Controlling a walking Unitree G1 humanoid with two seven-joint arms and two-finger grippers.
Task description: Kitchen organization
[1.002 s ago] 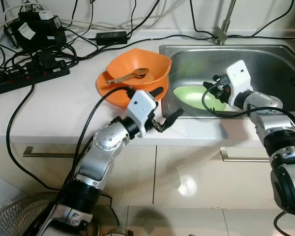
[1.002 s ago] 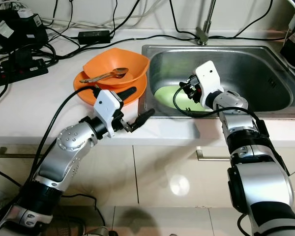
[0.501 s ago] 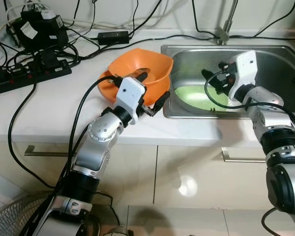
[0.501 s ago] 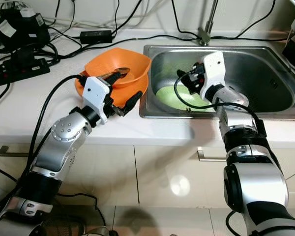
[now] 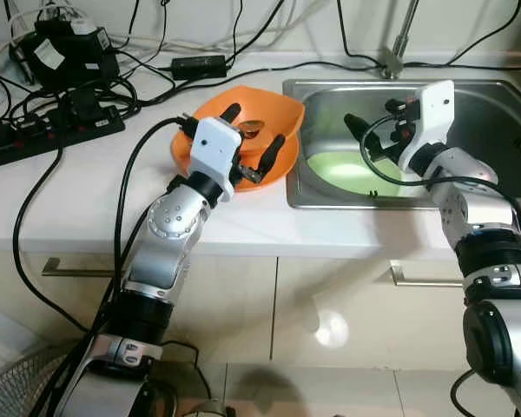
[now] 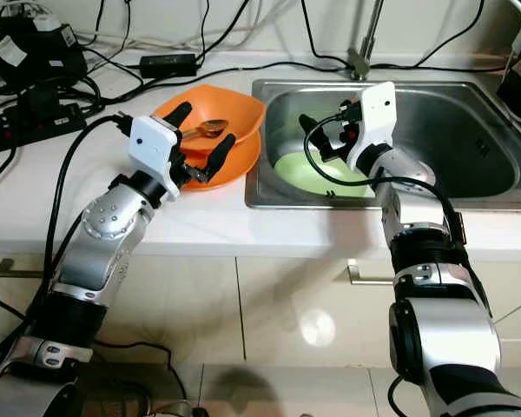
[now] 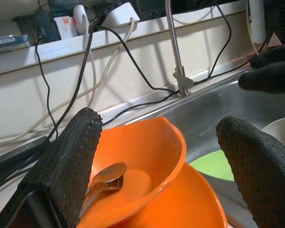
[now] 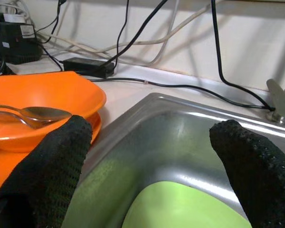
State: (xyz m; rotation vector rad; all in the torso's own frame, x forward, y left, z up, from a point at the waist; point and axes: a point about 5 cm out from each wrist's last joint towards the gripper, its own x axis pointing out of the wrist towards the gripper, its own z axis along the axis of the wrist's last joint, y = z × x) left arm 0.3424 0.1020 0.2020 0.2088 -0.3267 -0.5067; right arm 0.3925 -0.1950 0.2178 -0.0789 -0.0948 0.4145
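Two orange dishes sit stacked on the white tabletop (image 5: 87,187) beside the sink (image 5: 486,95): an orange bowl (image 5: 265,109) holding a spoon (image 7: 102,178), on an orange plate (image 6: 243,161). My left tool (image 5: 253,139) hovers spread over the bowl's near edge. My right tool (image 6: 317,135) hangs spread above the green plate (image 5: 343,169) lying in the sink.

the orange bowl (image 5: 259,111), stacked on an orange plate (image 5: 191,155) with a spoon (image 7: 102,179) inside it, is being flanked by the spread fingers of the left gripper (image 5: 248,143). the sink (image 5: 486,104) is being left open from above, with a green plate (image 5: 343,168) lying on its floor under the wide-open right gripper (image 6: 317,130). the back of the counter is being crowded by cables (image 5: 87,95) and a power strip (image 5: 48,141); the faucet (image 5: 399,39) is standing behind the sink.
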